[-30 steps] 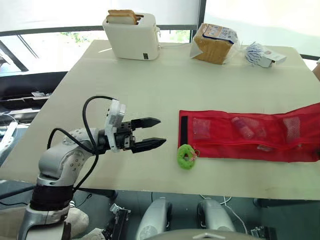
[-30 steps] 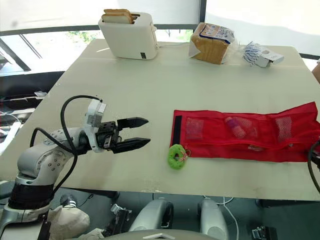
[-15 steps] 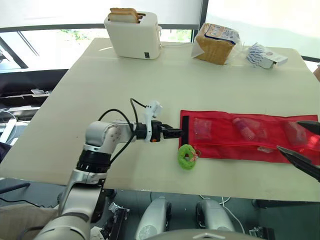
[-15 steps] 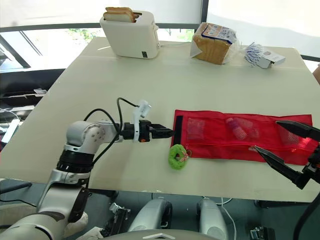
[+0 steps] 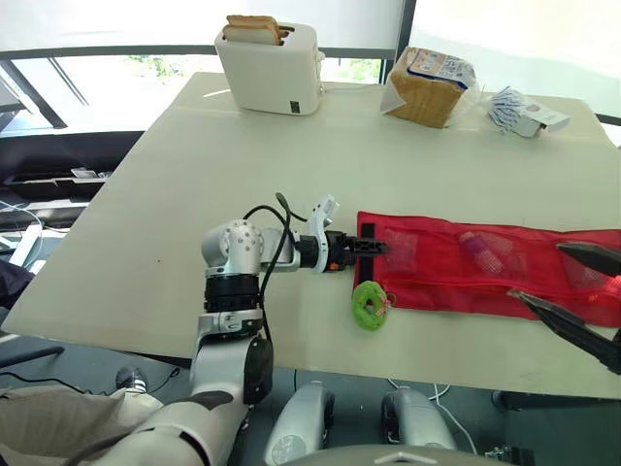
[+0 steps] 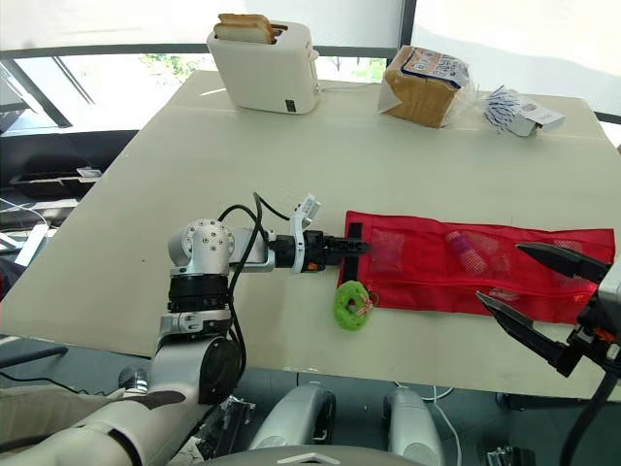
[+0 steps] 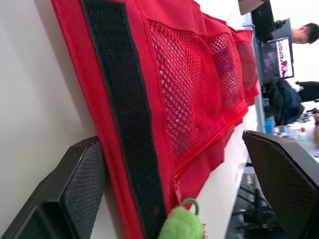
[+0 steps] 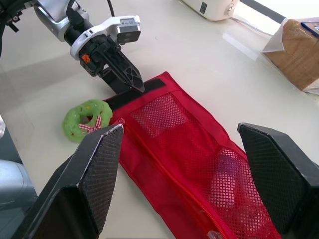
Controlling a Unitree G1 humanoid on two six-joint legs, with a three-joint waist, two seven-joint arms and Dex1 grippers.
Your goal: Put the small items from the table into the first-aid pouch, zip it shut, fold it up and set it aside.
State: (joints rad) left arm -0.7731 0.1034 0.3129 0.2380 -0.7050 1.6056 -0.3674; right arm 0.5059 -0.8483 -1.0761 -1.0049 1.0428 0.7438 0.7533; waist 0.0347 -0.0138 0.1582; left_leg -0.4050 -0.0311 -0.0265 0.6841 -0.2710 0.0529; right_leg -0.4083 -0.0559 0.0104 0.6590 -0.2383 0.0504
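Observation:
The red mesh pouch [image 5: 485, 270] lies unfolded flat on the table, with a black strip [image 7: 124, 124] at its left end. A pink bottle [image 5: 478, 246] shows inside one mesh pocket. A green ring-shaped pull [image 5: 369, 303] rests by the pouch's front left corner. My left gripper [image 5: 379, 248] is at the black strip, open, its fingers [image 7: 75, 194] straddling the pouch's end. My right gripper [image 6: 501, 273] hovers open over the pouch's right part, holding nothing.
At the table's far edge stand a white toaster [image 5: 270, 66] with bread in it, a bagged loaf [image 5: 427, 85] and a white packet [image 5: 520, 109]. A person [image 7: 304, 33] sits in the background. The table's front edge runs just below the pouch.
My left arm has reached right, from bare table to the pouch's black strip. My right gripper has come in from the right and now hangs over the pouch.

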